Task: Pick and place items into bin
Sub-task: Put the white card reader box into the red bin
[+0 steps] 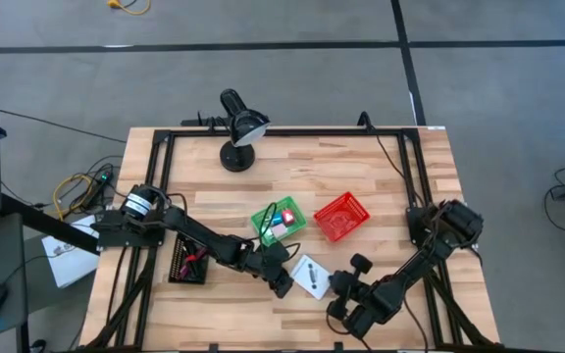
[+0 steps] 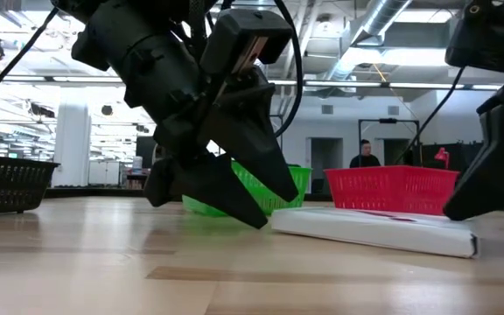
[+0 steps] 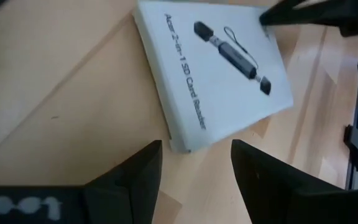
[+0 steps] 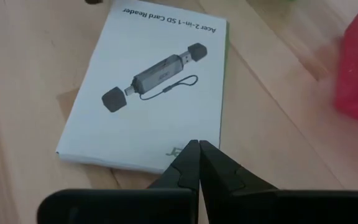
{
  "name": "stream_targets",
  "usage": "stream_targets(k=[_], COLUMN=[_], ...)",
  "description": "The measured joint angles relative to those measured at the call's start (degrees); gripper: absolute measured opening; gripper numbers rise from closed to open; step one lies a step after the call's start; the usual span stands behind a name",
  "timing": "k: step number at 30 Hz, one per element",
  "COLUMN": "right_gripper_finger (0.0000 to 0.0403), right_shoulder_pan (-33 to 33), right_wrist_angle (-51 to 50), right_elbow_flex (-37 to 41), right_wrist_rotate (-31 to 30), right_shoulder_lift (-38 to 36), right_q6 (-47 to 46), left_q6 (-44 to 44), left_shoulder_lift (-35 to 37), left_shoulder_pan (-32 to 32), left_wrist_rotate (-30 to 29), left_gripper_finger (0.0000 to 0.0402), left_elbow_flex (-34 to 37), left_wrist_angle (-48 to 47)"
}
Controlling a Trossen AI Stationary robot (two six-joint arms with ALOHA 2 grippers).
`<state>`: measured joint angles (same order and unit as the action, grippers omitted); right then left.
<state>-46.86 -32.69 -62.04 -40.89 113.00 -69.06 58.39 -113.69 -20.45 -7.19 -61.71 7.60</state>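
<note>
High view is showing the wooden table (image 1: 390, 176) carrying a green bin (image 1: 263, 218) and a red bin (image 1: 342, 217), with the white card box (image 1: 311, 277) lying flat in front of them. The left gripper (image 1: 281, 283) is hovering beside one edge, fingers partly open and holding nothing, probably lining up to straddle it. The right gripper (image 1: 339, 284) is sitting pinched shut and empty at the opposite edge, seemingly bracing the box.

The white card (image 4: 151, 87) carries a printed picture of a grey and black card reader and a line of black lettering, and it lies on a pale wood counter (image 1: 400, 191) striped in lengthwise planks. A green basket (image 1: 278, 222) holds red and white pieces, beside it stands a red basket (image 1: 342, 217), and a black basket (image 1: 188, 261) holds something red. The fingers (image 3: 135, 180) are black.
</note>
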Motion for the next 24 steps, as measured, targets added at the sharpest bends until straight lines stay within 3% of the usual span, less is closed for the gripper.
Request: stream_targets(k=[7, 13, 24], right_gripper_finger=[0.0000, 0.0000, 0.0000], right_shoulder_pan=[0.0, -0.7, 0.0], right_wrist_angle=[2.6, 3.4, 13.5], right_elbow_flex=[0.2, 0.5, 0.3], right_wrist_rotate=[-0.2, -2.4, -6.4], right_shoulder_lift=[0.4, 0.7, 5.1], right_q6=[0.0, -2.9, 0.1], left_q6=[0.2, 1.4, 3.4], left_shoulder_lift=[0.0, 0.0, 0.1], left_shoulder_pan=[1.0, 0.7, 0.2], left_wrist_rotate=[-0.8, 2.6, 4.2], left_gripper_finger=[0.0183, 0.0183, 0.0183], left_elbow_flex=[0.0, 0.0, 0.2], left_wrist_angle=[1.2, 1.1, 1.5])
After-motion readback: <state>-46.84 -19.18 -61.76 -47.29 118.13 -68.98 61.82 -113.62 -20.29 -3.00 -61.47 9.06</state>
